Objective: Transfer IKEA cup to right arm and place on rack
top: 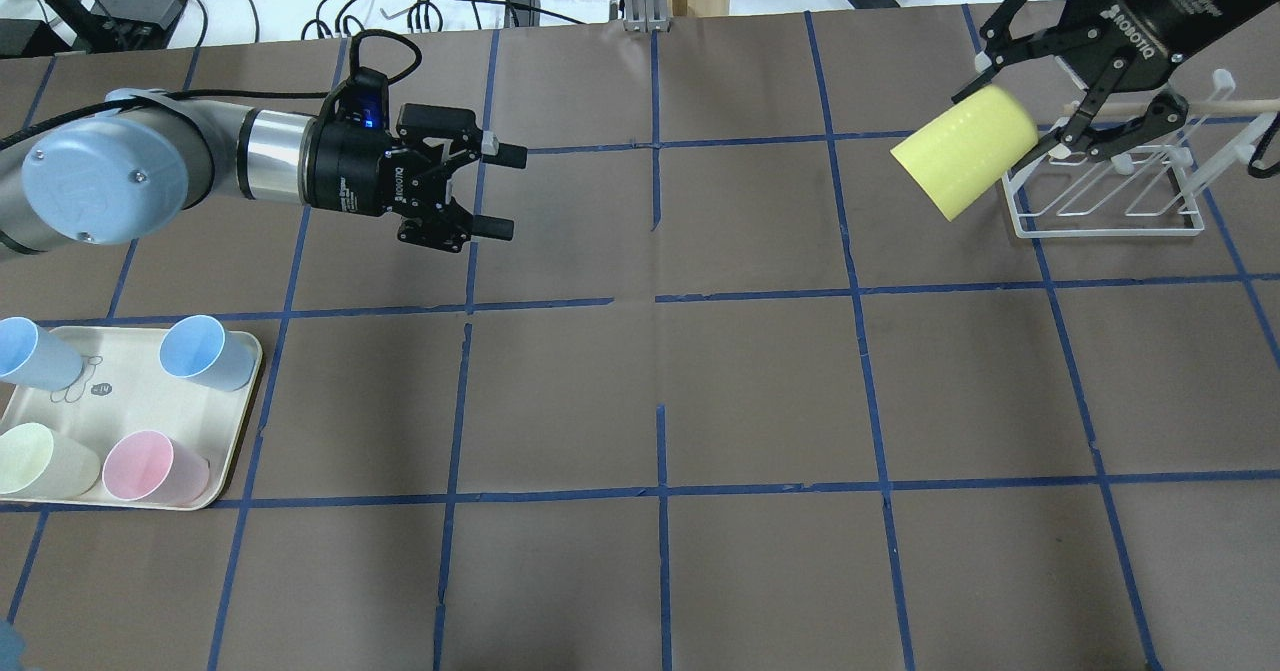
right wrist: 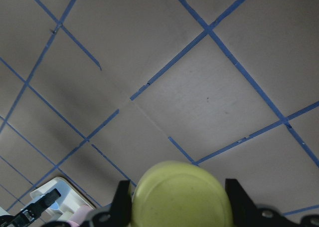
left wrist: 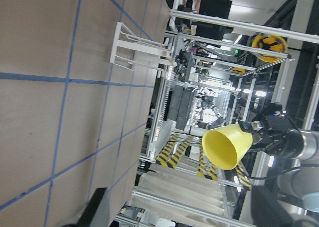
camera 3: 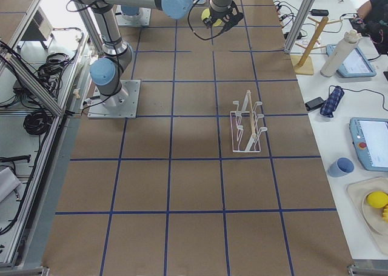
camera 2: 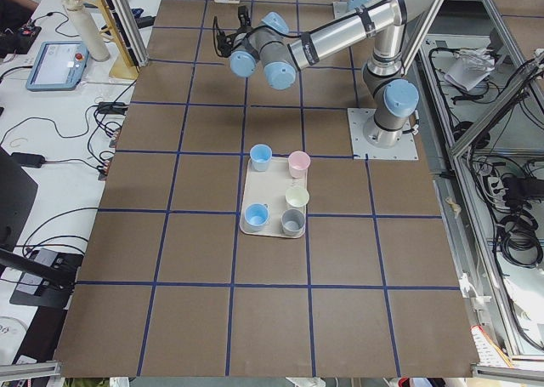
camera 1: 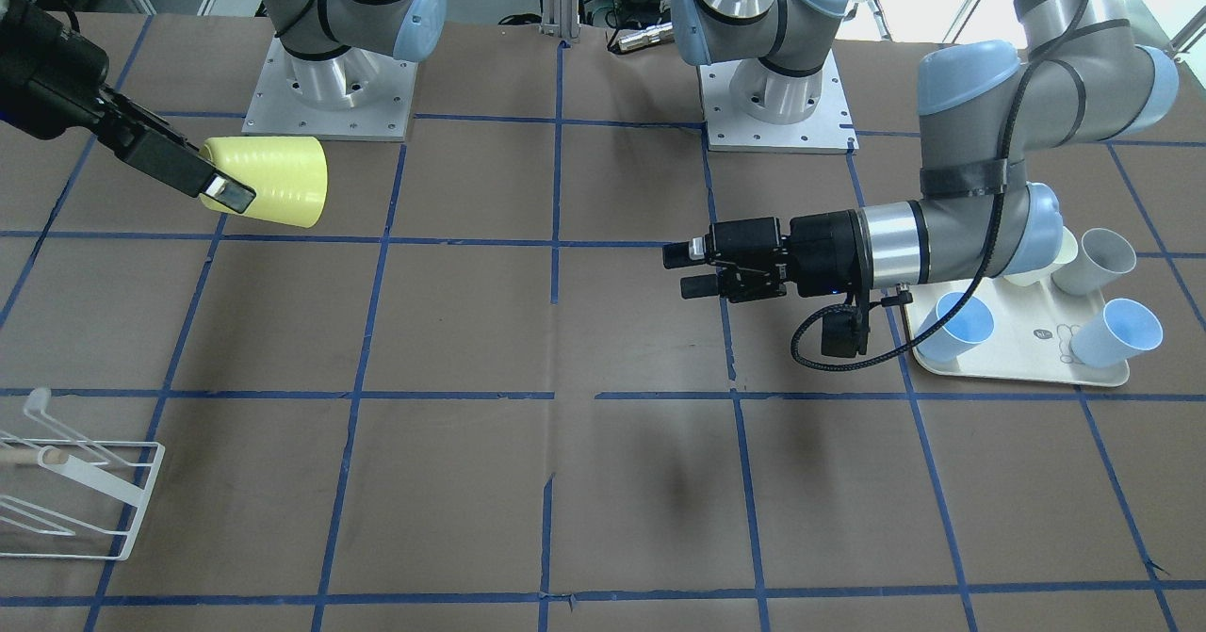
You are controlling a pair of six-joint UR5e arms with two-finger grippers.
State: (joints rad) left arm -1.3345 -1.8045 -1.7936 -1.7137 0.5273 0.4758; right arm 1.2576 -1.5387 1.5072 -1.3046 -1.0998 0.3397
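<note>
My right gripper [top: 1022, 109] is shut on the base end of the yellow IKEA cup [top: 965, 151] and holds it in the air on its side, mouth toward the table's middle. The cup also shows in the front view [camera 1: 268, 180], the left wrist view [left wrist: 227, 144] and the right wrist view [right wrist: 182, 187]. The white wire rack [top: 1110, 186] stands on the table at the right, apart from the cup; it also shows in the front view [camera 1: 75, 491]. My left gripper [top: 508, 192] is open and empty above the table's left half, pointing toward the cup.
A cream tray [top: 238, 456] with several cups, light blue, pink and pale, lies at the near left, below my left arm [top: 90, 176]. Blue tape lines grid the brown table. Cables and boxes line the far edge.
</note>
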